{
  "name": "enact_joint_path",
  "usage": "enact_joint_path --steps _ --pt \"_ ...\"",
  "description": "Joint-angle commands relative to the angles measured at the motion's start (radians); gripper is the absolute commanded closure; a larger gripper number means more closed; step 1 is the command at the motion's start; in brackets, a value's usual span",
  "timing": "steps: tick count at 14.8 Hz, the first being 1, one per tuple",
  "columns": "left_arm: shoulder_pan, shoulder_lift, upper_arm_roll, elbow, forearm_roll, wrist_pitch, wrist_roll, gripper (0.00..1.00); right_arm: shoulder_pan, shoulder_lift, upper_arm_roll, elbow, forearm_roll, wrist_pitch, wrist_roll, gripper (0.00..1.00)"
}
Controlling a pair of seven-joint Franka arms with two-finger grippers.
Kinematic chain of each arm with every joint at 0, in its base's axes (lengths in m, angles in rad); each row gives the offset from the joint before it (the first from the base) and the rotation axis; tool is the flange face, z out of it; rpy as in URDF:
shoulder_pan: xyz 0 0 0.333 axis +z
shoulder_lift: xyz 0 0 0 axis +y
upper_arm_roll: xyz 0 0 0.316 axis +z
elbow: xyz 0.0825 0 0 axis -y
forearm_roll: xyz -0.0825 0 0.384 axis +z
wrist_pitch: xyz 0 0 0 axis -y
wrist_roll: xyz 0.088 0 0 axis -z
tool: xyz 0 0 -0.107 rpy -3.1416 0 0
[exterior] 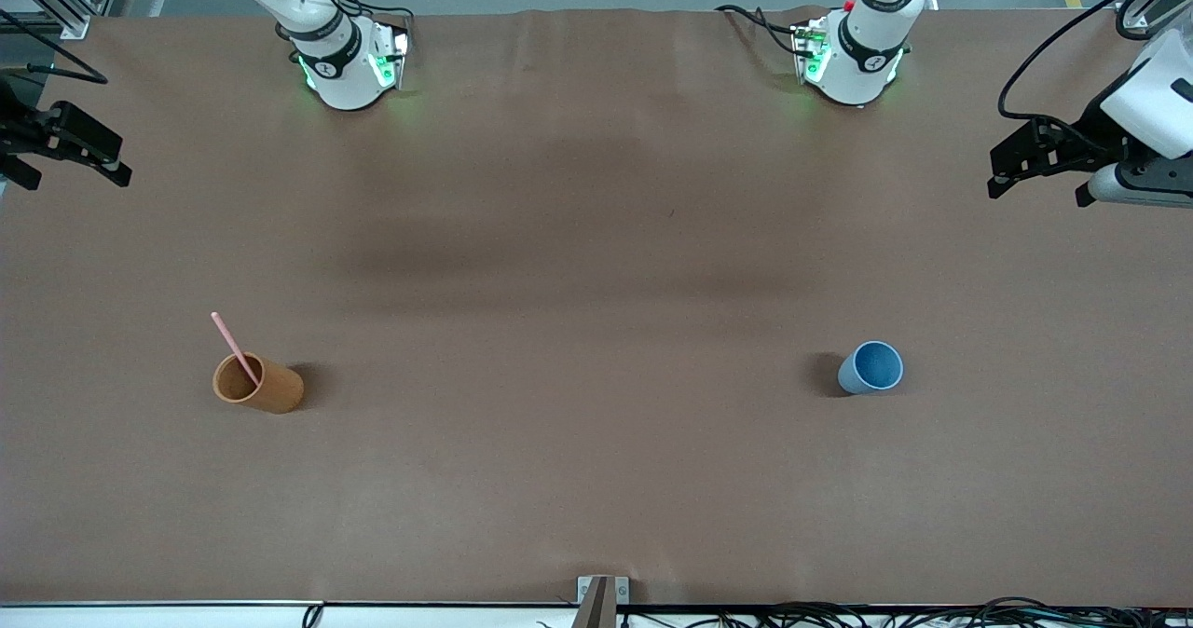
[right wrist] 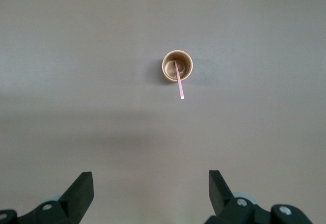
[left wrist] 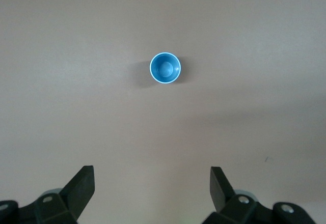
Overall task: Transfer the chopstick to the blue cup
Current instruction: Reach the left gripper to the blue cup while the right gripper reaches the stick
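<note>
Right wrist view: chopstick (right wrist: 178,79) leans in the orange cup (right wrist: 178,66) straight below the released right tool (right wrist: 151,193); left tool (left wrist: 153,188) waits released.

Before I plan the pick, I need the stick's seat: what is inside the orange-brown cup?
The pink chopstick stands in the orange-brown cup, leaning on its rim, upper part sticking out. The right wrist view shows its lower end at the cup's floor and nothing else inside.
</note>
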Motion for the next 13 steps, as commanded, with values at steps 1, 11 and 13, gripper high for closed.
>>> enact_joint_path --steps 1,11,13 --pt "-0.003 0.010 0.005 0.030 -0.007 -0.026 0.012 0.00 -0.010 0.003 0.008 0.007 0.016 0.002 -0.013 0.00" --pt "0.006 0.181 0.017 -0.036 -0.010 0.132 0.013 0.00 -0.023 0.023 0.007 0.005 0.016 0.022 -0.013 0.00" --pt "0.007 0.231 0.018 -0.111 -0.008 0.256 0.013 0.00 -0.068 0.065 0.006 -0.001 0.018 0.054 -0.014 0.00"
